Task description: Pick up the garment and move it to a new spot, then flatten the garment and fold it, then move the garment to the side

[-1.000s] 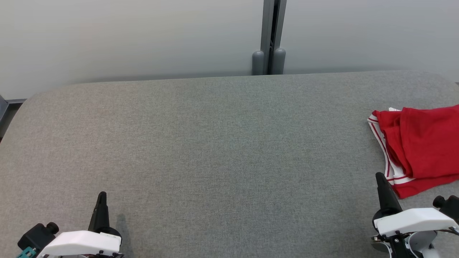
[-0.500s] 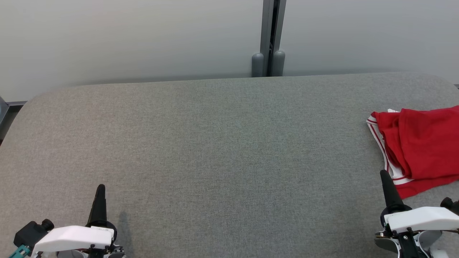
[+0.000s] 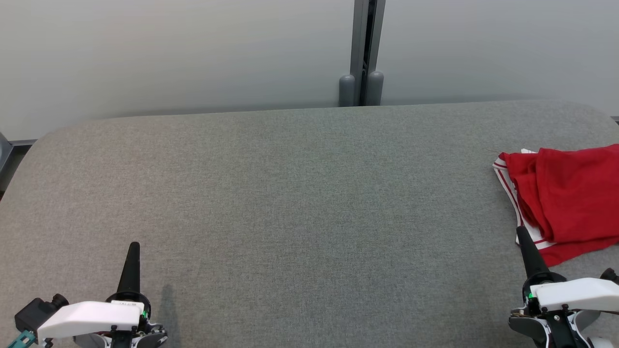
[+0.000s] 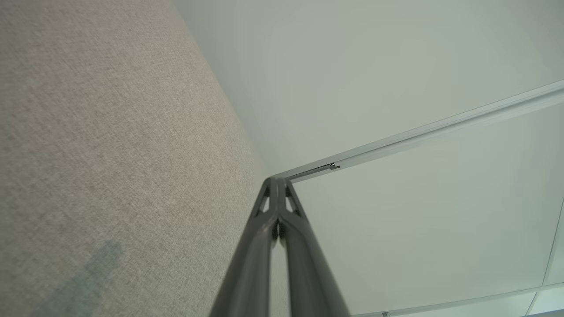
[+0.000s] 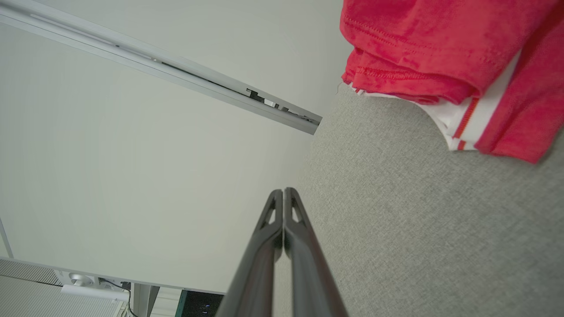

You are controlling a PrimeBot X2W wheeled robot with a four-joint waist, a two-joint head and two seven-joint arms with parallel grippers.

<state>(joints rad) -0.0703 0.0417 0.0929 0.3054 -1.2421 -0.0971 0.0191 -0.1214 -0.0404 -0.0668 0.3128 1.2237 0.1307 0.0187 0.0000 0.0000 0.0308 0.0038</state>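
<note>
A red garment (image 3: 570, 198) with white, red-striped trim lies folded at the right edge of the grey table (image 3: 290, 193); its right part runs out of the head view. The right wrist view catches its folded edge, the garment (image 5: 440, 53), at the upper right. My right gripper (image 3: 521, 232) is shut and empty, its tip just in front of the garment's near left corner. In the right wrist view the right gripper (image 5: 283, 193) has both fingers pressed together. My left gripper (image 3: 134, 247) is shut and empty at the lower left, and the left gripper (image 4: 276, 181) shows its tips closed.
A pale partition wall (image 3: 193, 48) stands behind the table, with a grey post (image 3: 362, 53) at the middle back. The table's cloth top (image 4: 110, 154) stretches wide between the two grippers, and its rounded corners lie at the far left and far right.
Both grippers have risen slightly, the right one drawing a little right. The whole picture shifted slightly downward, so the camera moved. The garment lies as before.
</note>
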